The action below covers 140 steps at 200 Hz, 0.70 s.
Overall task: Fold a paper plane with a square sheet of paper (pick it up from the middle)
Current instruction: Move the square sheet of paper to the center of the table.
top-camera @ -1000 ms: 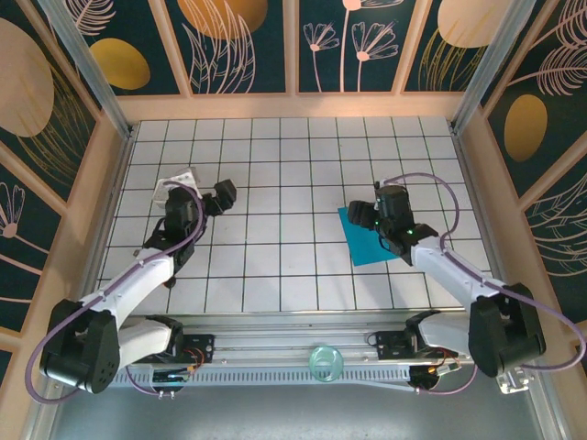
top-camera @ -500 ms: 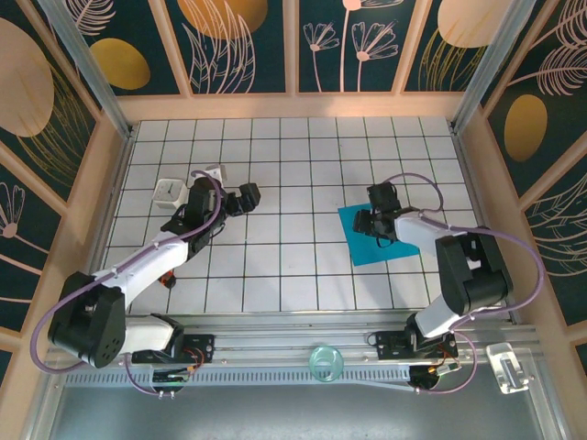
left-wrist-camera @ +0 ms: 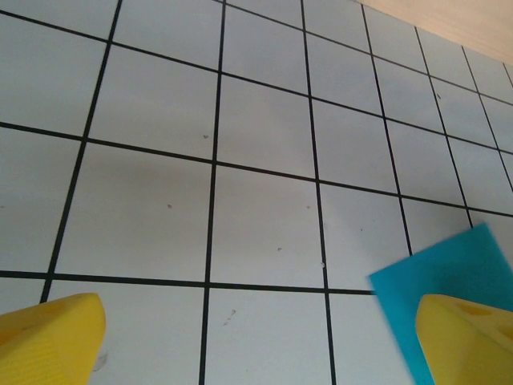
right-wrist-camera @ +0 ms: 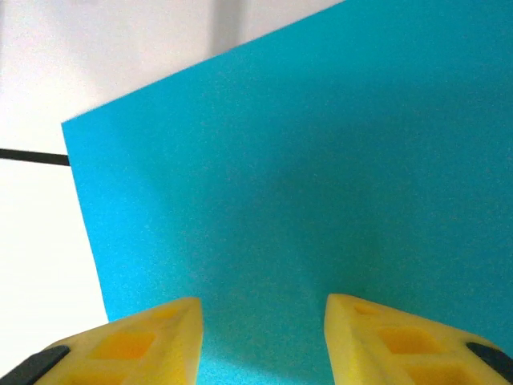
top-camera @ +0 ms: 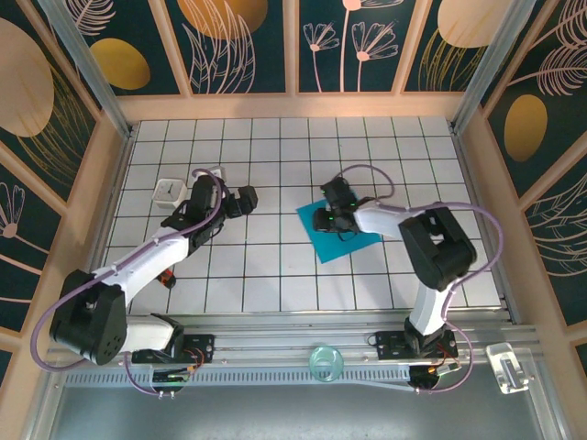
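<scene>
The square sheet of paper (top-camera: 323, 240) lies flat on the white grid table, teal-blue and unfolded, a little right of centre. My right gripper (top-camera: 332, 218) is low over its far part. In the right wrist view the sheet (right-wrist-camera: 304, 176) spreads under the right gripper (right-wrist-camera: 263, 311), whose yellow fingers (right-wrist-camera: 152, 337) stand apart with nothing pinched between them. My left gripper (top-camera: 246, 200) hovers left of the sheet, jaws wide open. In the left wrist view the left gripper (left-wrist-camera: 256, 345) frames bare tiles, and a corner of the sheet (left-wrist-camera: 449, 269) shows at the lower right.
A small white cube (top-camera: 168, 191) sits at the left of the table, behind my left arm. A clear round ring (top-camera: 323, 362) rests on the front rail. Wooden walls (top-camera: 293, 105) enclose the tiled floor on three sides.
My right gripper has moved left about one tile and the sheet has shifted left with it, while its jaws have narrowed. The left gripper moved right, then slowed.
</scene>
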Each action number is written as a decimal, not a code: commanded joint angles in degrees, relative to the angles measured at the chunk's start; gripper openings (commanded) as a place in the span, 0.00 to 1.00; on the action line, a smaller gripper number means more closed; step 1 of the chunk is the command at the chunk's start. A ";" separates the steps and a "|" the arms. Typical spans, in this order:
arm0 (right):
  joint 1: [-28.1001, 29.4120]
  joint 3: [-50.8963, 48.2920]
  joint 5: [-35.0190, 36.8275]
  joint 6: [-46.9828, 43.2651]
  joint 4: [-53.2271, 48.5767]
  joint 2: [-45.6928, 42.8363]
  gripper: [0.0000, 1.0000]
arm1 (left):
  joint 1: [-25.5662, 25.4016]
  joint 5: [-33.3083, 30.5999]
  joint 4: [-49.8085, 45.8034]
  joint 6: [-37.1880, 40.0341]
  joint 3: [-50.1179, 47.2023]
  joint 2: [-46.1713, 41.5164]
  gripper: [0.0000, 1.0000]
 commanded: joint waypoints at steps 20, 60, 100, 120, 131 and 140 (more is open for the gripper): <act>8.83 12.94 -8.32 -2.96 -3.29 8.03 0.41 | -0.01 -2.57 -5.60 -0.71 0.94 -5.15 0.99; 3.37 6.29 -14.27 -1.38 1.59 -4.73 0.47 | -1.63 4.46 -8.58 1.18 2.30 -4.88 0.99; -12.49 -6.49 -17.78 0.53 3.11 -23.72 0.63 | -9.06 3.00 -14.37 8.30 9.07 1.51 0.99; -19.22 -9.15 -13.01 -1.41 -0.47 -29.80 0.71 | -13.16 1.79 -18.68 11.87 14.97 7.63 0.99; -21.97 -10.15 -9.82 -2.53 -2.16 -32.41 0.76 | -15.65 1.15 -21.69 14.25 18.85 11.23 0.99; -23.69 -11.42 -8.24 -3.14 -2.40 -34.44 0.79 | -16.97 1.24 -24.44 15.95 21.84 14.27 0.99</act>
